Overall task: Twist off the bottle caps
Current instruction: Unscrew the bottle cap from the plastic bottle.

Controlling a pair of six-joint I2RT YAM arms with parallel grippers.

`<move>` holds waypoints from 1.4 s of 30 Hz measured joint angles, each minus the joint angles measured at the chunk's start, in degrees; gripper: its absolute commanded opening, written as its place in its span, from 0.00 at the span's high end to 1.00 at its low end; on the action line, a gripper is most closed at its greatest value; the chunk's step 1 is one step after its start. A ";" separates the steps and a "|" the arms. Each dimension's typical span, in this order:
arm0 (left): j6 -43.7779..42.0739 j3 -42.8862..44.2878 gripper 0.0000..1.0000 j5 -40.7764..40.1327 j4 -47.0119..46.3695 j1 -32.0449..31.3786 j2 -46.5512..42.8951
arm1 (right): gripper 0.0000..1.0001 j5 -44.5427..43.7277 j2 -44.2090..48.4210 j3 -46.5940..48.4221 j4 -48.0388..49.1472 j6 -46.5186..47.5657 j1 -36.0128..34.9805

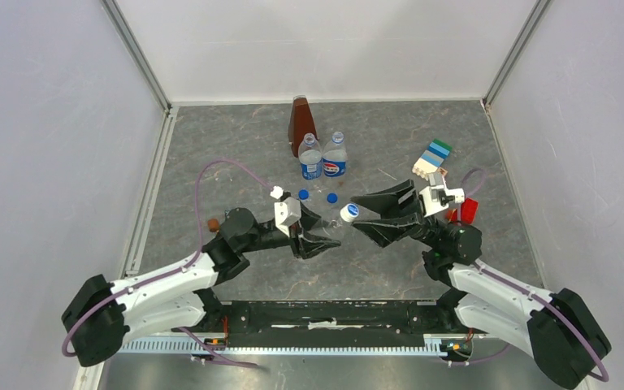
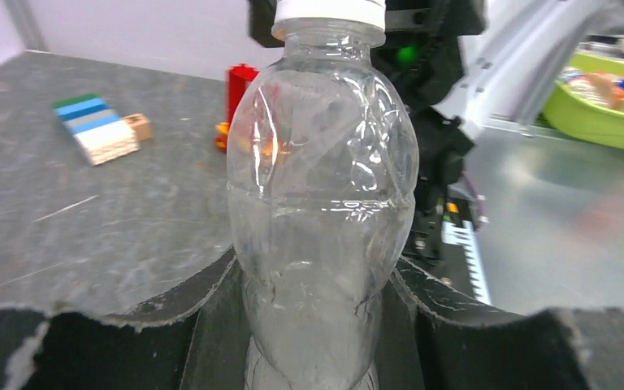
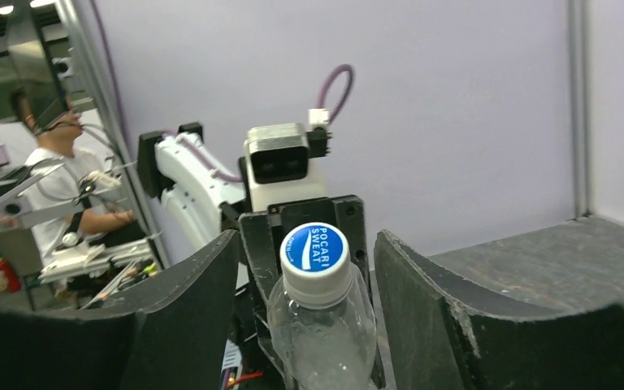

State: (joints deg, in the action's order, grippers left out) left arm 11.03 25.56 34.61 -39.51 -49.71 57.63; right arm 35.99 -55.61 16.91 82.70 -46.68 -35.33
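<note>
Bottle in left jaws, cap logo seen from right wrist

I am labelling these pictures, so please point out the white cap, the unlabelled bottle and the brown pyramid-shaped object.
white cap (image 3: 314, 248), right wrist view, its blue printed top.
unlabelled bottle (image 2: 321, 203), left wrist view, middle of its clear body.
brown pyramid-shaped object (image 1: 301, 122), top external view, its front face.

Pale, plain walls close in a grey marbled tabletop on three sides, with aluminium posts at the back corners. The light is soft and even. Beyond the enclosure a man sits under ceiling lamps, and a green tray lies outside.
</note>
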 measured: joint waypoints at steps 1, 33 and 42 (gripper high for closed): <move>-1.22 0.00 0.98 -1.99 1.36 -0.39 -1.20 | 0.32 -1.46 0.87 -0.33 -0.76 0.50 0.00; -12.85 1.77 0.98 -32.61 13.66 -10.10 0.90 | 0.38 -23.23 -1.86 0.57 -20.24 3.78 -4.74; -12.90 1.77 0.98 -32.70 13.75 -10.16 0.90 | 0.53 -23.37 -2.78 0.57 -18.38 2.78 -4.74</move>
State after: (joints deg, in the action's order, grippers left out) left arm -1.87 27.33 1.91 -25.76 -59.88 58.52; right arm 12.62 -58.39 17.47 64.31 -43.90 -40.07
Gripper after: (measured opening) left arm 0.528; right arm 0.464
